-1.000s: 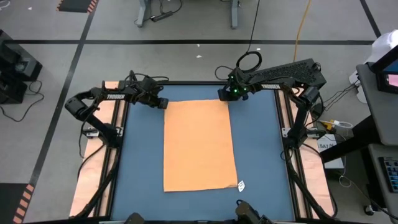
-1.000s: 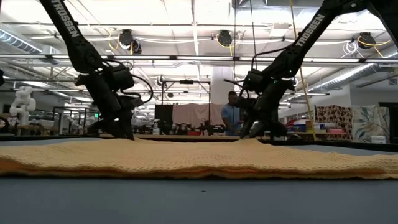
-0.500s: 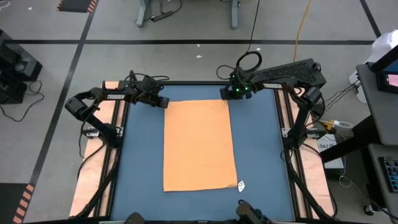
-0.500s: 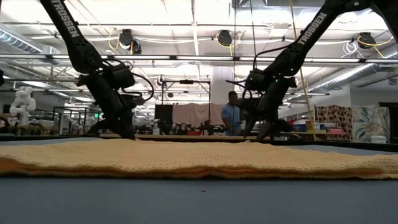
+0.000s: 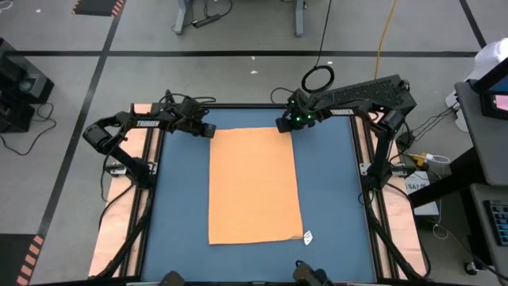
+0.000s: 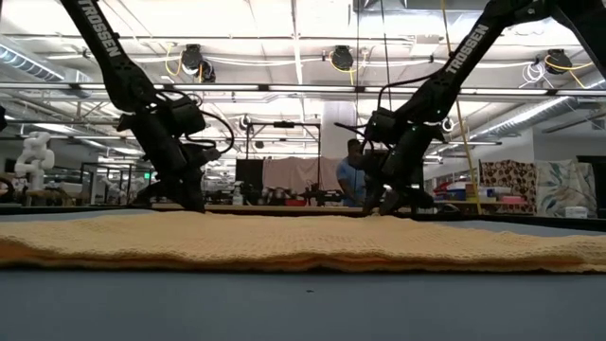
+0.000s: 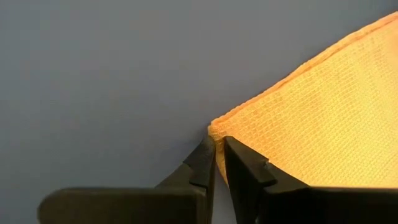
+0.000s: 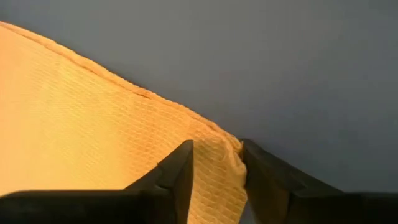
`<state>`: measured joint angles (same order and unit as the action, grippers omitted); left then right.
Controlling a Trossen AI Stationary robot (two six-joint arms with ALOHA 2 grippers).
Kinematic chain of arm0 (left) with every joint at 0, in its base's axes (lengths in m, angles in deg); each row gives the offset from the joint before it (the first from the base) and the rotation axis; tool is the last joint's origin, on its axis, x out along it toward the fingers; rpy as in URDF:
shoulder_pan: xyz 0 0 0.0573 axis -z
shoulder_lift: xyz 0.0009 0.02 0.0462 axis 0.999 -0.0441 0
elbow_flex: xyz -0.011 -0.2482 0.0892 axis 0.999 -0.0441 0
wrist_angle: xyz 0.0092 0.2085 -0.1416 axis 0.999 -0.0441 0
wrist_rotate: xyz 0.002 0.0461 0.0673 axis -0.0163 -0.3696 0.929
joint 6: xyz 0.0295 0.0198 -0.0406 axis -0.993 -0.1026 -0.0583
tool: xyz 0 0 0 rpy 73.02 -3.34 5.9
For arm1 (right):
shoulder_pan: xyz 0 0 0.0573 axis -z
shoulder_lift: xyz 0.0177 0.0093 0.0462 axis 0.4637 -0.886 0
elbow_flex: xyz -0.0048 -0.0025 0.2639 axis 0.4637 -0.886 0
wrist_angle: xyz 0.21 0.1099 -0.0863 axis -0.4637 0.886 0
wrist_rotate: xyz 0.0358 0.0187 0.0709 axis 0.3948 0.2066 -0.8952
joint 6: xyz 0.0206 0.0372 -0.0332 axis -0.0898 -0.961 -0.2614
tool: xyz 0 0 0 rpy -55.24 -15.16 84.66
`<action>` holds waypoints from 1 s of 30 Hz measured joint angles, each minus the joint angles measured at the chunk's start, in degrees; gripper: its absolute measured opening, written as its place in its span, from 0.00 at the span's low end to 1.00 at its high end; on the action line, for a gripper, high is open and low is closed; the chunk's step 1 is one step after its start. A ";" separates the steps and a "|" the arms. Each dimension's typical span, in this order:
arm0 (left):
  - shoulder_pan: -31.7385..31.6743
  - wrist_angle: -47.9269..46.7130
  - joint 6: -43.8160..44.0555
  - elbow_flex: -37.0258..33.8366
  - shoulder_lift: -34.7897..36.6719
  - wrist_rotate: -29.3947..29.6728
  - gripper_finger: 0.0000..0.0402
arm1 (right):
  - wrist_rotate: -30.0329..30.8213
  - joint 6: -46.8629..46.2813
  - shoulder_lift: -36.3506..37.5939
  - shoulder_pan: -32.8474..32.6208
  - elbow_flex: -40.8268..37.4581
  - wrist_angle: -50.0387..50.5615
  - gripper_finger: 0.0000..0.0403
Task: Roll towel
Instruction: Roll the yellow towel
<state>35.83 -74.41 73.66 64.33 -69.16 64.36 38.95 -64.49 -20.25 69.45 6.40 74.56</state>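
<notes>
Lying flat mid-table, the towel (image 5: 255,186) looks soft, light, limp. Left gripper (image 7: 219,163) is clenched on its far-left corner; right gripper (image 8: 217,168) straddles the far-right corner, jaws not yet closed. Corners are probably the best holds.

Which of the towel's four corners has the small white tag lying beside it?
The towel's near right corner; the white tag lies just off it, on the blue mat. The far corners have fingers at them instead.

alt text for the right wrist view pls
The right pincer straddles a corner of the orange-yellow towel, its two dark fingers apart with a bunched fold of cloth between them. The rest of the towel lies flat on the blue table.
</notes>
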 joint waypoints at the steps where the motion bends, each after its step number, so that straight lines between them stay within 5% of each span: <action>1: 0.00 -0.03 0.00 0.00 0.00 0.01 0.10 | 0.68 0.03 0.00 -0.25 0.00 0.00 0.27; 9: 0.00 0.07 -0.38 0.00 0.00 0.00 0.10 | 1.87 1.08 -0.13 -0.38 -0.07 -0.03 0.02; 18: 0.00 3.64 -1.39 0.33 1.18 -4.90 0.04 | -0.88 2.69 1.87 1.76 -0.31 0.42 0.01; 30: 0.85 3.72 -3.44 0.68 12.53 -11.10 0.01 | -3.39 8.96 11.52 5.07 -0.24 4.43 0.00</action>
<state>36.68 -70.69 70.22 65.01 -56.63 53.26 35.55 -55.53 -8.73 74.52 6.16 78.99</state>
